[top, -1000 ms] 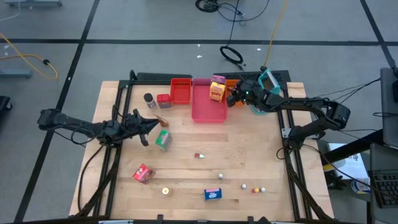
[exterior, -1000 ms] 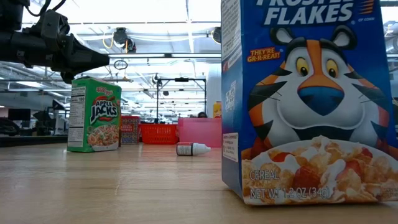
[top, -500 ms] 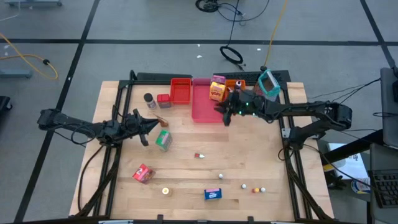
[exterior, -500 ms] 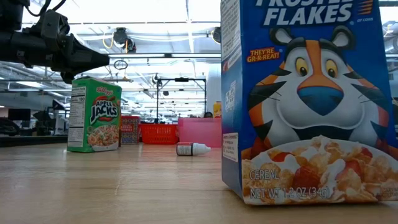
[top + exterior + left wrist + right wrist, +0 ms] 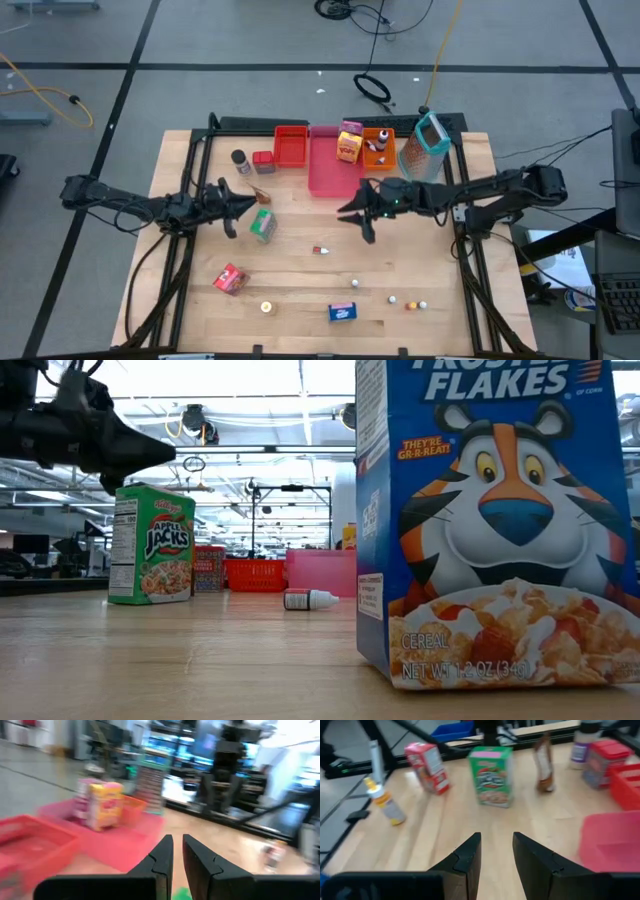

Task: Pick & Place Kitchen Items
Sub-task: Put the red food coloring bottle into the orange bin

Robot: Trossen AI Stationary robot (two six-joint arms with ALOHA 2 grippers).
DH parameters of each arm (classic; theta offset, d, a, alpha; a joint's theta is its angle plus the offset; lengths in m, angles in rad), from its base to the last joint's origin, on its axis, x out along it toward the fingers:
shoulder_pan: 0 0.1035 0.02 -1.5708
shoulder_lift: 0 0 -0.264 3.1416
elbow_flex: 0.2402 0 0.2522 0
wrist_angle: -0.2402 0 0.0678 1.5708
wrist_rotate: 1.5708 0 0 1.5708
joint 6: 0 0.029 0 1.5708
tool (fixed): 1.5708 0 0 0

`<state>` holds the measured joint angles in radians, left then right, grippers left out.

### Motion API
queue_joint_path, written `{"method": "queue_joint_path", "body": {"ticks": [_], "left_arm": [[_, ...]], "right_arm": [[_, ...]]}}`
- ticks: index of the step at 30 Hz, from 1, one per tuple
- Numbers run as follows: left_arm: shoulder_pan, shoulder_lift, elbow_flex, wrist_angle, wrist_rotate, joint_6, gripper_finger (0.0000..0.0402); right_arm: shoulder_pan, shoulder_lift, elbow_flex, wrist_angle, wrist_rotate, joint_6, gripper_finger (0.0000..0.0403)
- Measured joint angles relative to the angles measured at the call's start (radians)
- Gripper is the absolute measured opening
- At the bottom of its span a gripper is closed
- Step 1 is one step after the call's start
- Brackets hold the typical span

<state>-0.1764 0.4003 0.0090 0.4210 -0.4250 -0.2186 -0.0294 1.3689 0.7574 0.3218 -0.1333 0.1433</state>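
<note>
Two grippers hang empty near the pink tray (image 5: 335,172). The right gripper (image 5: 352,218), fingers slightly parted on nothing, sits just in front of it, likely heading for loose items. The left gripper (image 5: 247,205), pressed together, waits beside the green box (image 5: 263,226). A yellow box (image 5: 349,143) already stands in the tray; a blue box (image 5: 343,312) lies well in front.

three trays sit along the far edge: one red tray (image 5: 291,146), one pink tray (image 5: 333,172), one orange tray (image 5: 379,146); one green box (image 5: 263,225), one blue box (image 5: 343,312), two arms
</note>
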Motion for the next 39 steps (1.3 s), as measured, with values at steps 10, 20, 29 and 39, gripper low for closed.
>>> {"method": "queue_joint_path", "body": {"ticks": [10,20,29,39], "left_arm": [[-0.024,0.055,0.034,0.080,0.187,0.006,0.0040],[-0.086,0.416,0.203,0.063,0.190,0.096,0.0056],[-0.127,0.733,0.403,0.075,0.193,0.182,0.0157],[-0.126,0.995,0.514,0.076,0.193,0.155,0.0222]], "right_arm": [[0.096,0.000,-0.001,-0.029,0.006,0.002,0.0105],[0.119,0.000,-0.001,-0.029,0.004,0.013,0.0105],[0.131,0.000,-0.001,-0.042,0.001,0.017,0.0105],[0.143,0.000,-0.001,-0.043,0.001,0.020,0.0105]]}}
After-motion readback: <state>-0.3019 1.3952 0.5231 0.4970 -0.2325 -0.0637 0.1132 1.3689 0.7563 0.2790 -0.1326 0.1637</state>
